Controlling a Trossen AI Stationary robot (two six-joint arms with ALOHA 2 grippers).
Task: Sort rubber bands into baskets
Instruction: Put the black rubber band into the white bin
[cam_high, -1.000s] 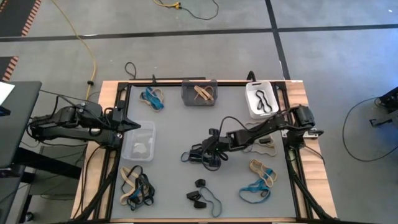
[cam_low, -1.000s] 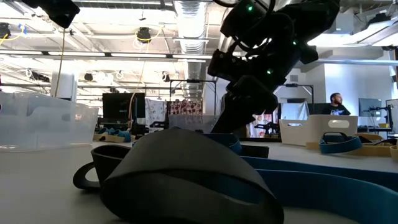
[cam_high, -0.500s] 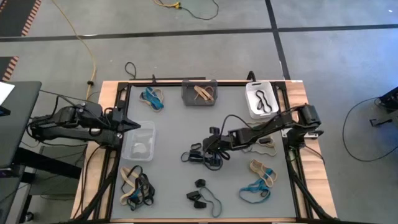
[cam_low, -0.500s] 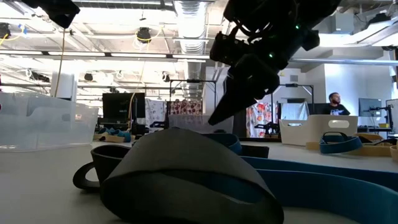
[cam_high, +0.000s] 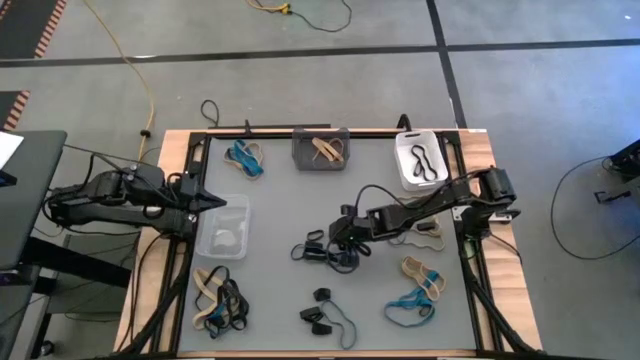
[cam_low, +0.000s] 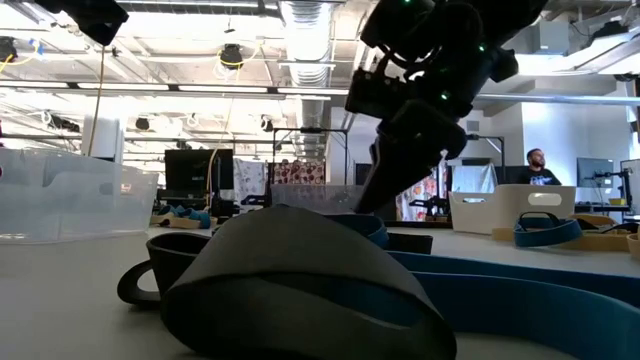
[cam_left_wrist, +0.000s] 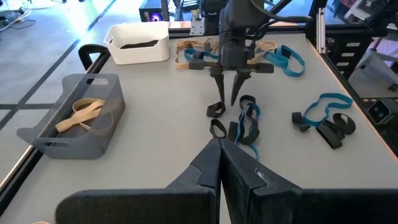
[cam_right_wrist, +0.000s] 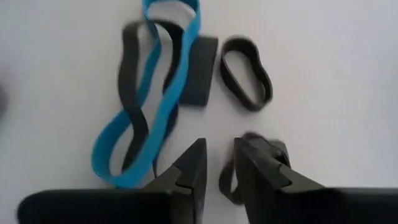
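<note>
Rubber bands lie scattered over the grey table (cam_high: 280, 200), and a tangle of black and blue ones (cam_high: 318, 250) sits near its middle. Right above that tangle hangs the right gripper (cam_high: 343, 252), fingers parted only narrowly and nothing between them; a black band (cam_right_wrist: 246, 73) lies just beyond its tips. The dark grey basket (cam_high: 321, 149) at the far edge holds tan bands, the white basket (cam_high: 418, 160) a black one. The left gripper (cam_high: 212, 202), fingers closed together, waits beside the clear basket (cam_high: 222, 228).
</note>
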